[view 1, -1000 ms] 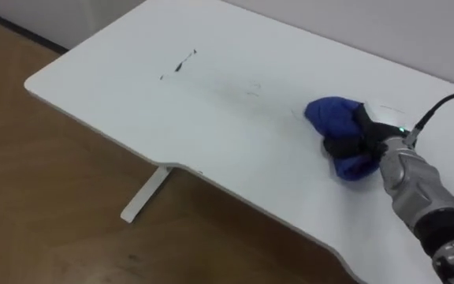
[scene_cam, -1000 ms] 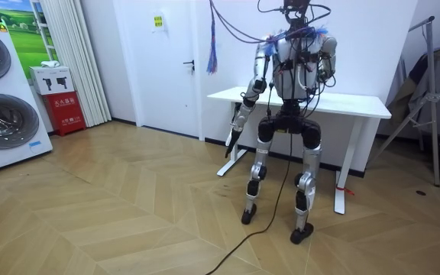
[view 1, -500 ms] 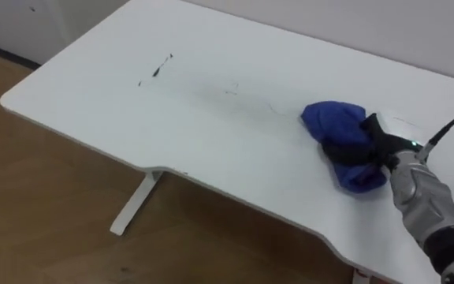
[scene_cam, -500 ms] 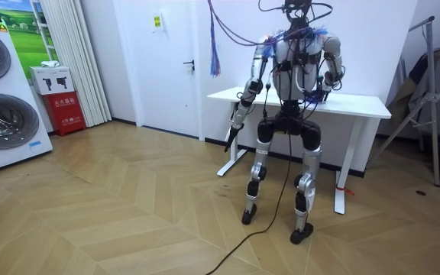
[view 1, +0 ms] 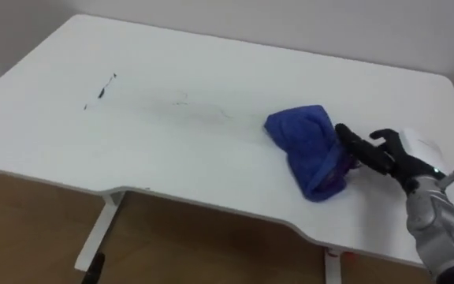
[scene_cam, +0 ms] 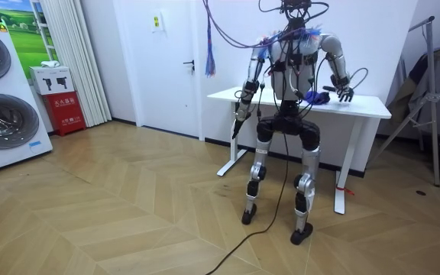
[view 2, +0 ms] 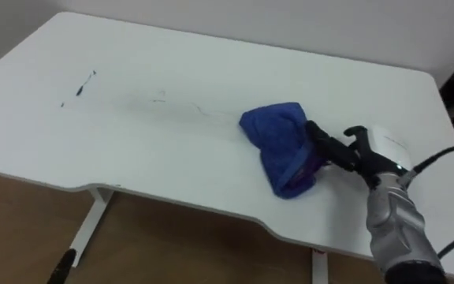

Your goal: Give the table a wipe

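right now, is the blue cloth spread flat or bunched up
Bunched up: the blue cloth sits as a rumpled heap on the table, the right hand touching its edge.

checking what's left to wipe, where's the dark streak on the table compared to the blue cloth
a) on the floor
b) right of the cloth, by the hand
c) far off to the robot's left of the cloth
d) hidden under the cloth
c: the dark streak lies near the left end of the table, well apart from the blue cloth, which sits against the right hand.
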